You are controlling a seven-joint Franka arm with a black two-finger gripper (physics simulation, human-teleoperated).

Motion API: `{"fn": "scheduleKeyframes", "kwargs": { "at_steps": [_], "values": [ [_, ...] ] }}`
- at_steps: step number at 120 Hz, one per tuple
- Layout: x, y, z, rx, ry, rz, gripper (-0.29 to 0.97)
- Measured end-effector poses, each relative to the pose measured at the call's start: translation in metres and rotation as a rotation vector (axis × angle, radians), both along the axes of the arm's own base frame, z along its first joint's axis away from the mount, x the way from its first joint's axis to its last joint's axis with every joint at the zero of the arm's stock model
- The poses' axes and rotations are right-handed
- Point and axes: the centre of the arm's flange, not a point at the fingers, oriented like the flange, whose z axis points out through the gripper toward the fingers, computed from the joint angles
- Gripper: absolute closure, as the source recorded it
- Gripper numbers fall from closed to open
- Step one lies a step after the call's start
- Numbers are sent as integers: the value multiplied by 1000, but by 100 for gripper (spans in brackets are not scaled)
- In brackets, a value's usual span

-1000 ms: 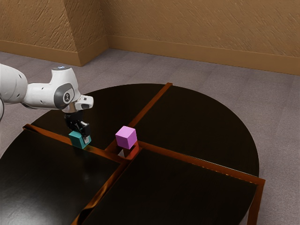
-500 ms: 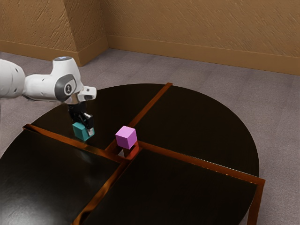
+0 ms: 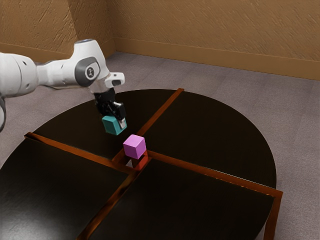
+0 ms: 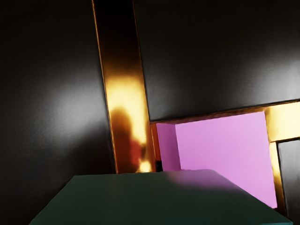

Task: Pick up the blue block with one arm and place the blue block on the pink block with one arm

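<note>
Above glossy table (image 3: 210, 130) hangs blue cube (image 3: 114, 125)

blue block (image 4: 159, 199): cut off by wrist view's edge | pink block (image 4: 225, 150): partly hidden behind it

Bare sim room, plain interior: textured tan walls (image 3: 225, 25) w/ baseboard (image 3: 215, 56); grey carpet floor (image 3: 285, 100); round dark table (image 3: 210, 130) w/ wooden cross-dividers (image 3: 162, 111).

No readable text, labels, brands or numbers anywhere.
</note>
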Motion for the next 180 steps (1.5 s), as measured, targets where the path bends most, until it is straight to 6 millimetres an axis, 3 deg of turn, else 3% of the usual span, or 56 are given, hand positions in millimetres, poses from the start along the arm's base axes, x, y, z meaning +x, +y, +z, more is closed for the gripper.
{"fn": "scheduleKeyframes", "kwargs": {
  "at_steps": [24, 65, 112, 180],
  "values": [
    [15, -30, -15, 21, 63, -8, 36],
    [17, -67, -13, 60, 89, -84, 36],
    [25, -77, -26, 59, 75, -114, 37],
    [26, -78, -23, 63, 83, -95, 41]
  ]
}}
